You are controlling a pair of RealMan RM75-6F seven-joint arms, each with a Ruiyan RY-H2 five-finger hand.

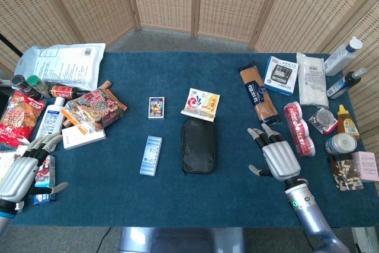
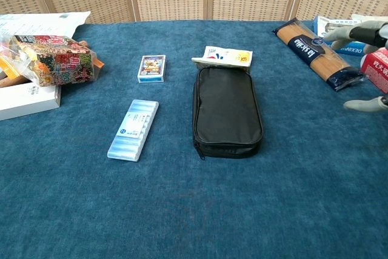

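Now we see our right hand (image 1: 277, 157) released, fingers spread, just beside the spaghetti pack (image 1: 257, 94); left hand (image 1: 23, 170) also released, over snack packets (image 1: 21, 117) at the counter (image 1: 177, 205) edge

Evenly and brightly lit, apparently from overhead, with soft diffuse light. Only faint, short shadows beside the black pouch (image 1: 198, 145) and along the spaghetti pack (image 2: 315, 53). Slight sheen on plastic wrappers at the edges, no harsh glare. Sharp across both views; mild softness and stretching toward the chest view's corners.
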